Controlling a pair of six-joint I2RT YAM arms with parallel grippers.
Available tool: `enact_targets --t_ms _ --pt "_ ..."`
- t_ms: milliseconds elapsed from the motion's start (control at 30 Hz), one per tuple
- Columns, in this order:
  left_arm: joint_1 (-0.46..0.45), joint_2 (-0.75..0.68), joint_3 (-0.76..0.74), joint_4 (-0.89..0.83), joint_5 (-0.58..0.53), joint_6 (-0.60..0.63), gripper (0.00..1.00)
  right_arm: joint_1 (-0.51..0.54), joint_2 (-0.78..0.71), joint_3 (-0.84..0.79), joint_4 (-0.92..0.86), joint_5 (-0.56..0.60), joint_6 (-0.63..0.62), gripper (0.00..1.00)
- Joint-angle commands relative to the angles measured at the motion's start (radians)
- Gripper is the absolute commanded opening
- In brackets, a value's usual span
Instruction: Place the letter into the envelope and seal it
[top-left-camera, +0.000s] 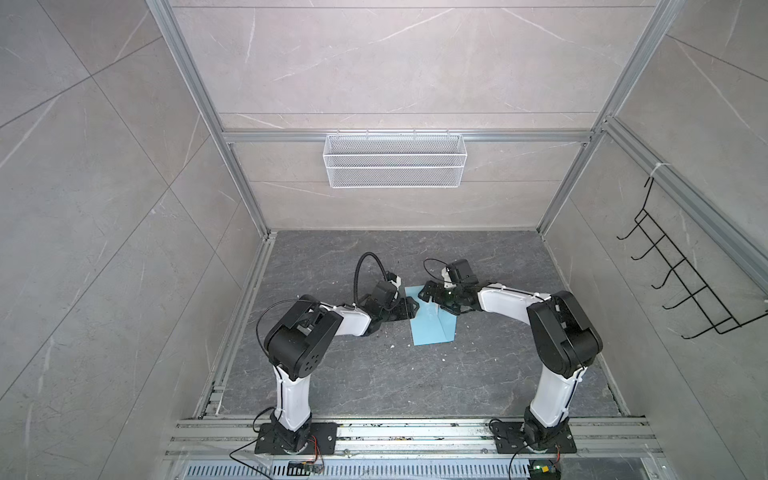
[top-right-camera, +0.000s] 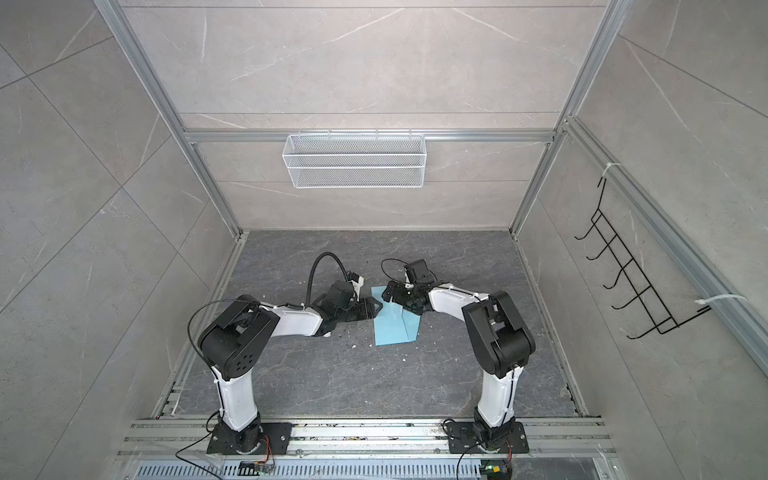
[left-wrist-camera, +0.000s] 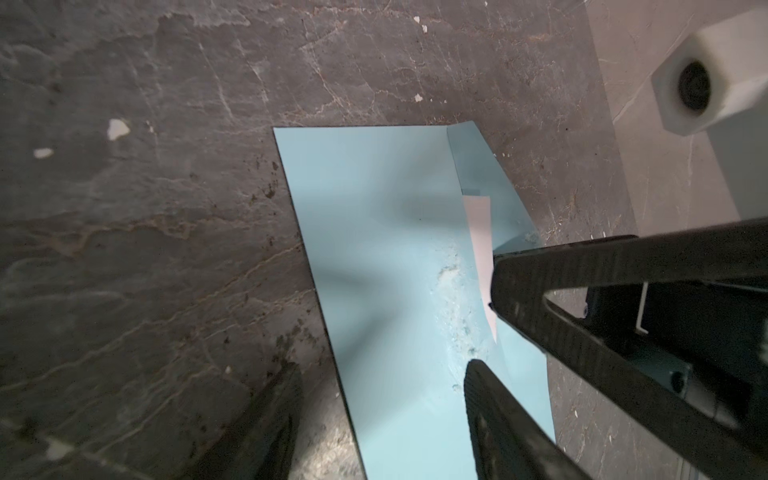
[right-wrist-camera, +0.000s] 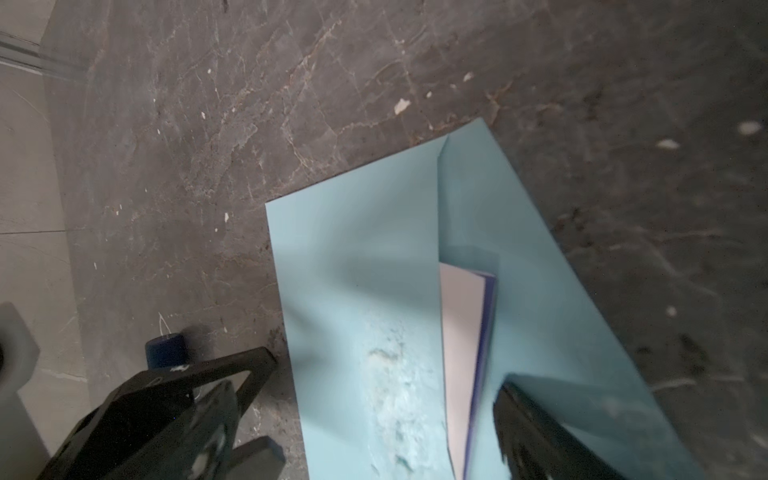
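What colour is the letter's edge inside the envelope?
White letter with a dark blue edge; clearest in the right wrist view.

Letter (right-wrist-camera: 461, 332) sits in envelope (right-wrist-camera: 353, 270) (edge showing); envelope on table (top-left-camera: 374, 374).

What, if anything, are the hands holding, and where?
Nothing looks gripped: the left hand and right hand stand open at the envelope; a right finger sits above its flap.

The light blue envelope (top-left-camera: 428, 330) lies flat on the dark bench (top-left-camera: 374, 374), long axis running away from the robot, with a scuffed, whitish patch on its face. Its pointed flap (right-wrist-camera: 540, 249) is open, partly raised. The white, blue-edged letter (right-wrist-camera: 461, 332) sits inside the mouth, only a narrow strip showing.
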Motion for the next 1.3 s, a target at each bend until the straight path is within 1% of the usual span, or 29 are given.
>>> enact_targets --t_ms 0,167,367,567,767,867,1033,1133,1267 --pt "0.007 0.043 0.019 -0.037 0.019 -0.003 0.61 -0.003 0.031 0.018 0.039 -0.028 0.025 0.96" --pt "0.010 0.069 0.044 -0.047 0.023 0.010 0.56 -0.003 0.051 0.010 0.082 -0.064 0.035 0.96" --pt "0.012 0.104 0.070 -0.055 0.034 0.035 0.55 -0.004 0.076 0.013 0.131 -0.125 0.035 0.95" --pt "0.015 0.131 0.089 -0.063 0.050 0.049 0.54 -0.004 0.099 0.030 0.121 -0.148 0.028 0.94" --pt "0.019 0.118 0.083 -0.071 0.043 0.059 0.54 -0.004 0.034 0.045 0.020 -0.073 -0.048 0.95" --pt "0.021 0.115 0.080 -0.072 0.043 0.060 0.54 -0.003 0.019 0.094 -0.081 -0.053 -0.106 0.96" --pt "0.021 0.096 0.073 -0.071 0.043 0.060 0.54 -0.003 -0.021 0.146 -0.263 0.050 -0.166 0.98" --pt "0.023 0.090 0.072 -0.071 0.041 0.060 0.54 -0.004 -0.036 0.131 -0.262 0.058 -0.158 0.99" --pt "0.021 0.099 0.080 -0.071 0.045 0.058 0.54 -0.003 -0.006 0.129 -0.211 0.025 -0.130 0.99"
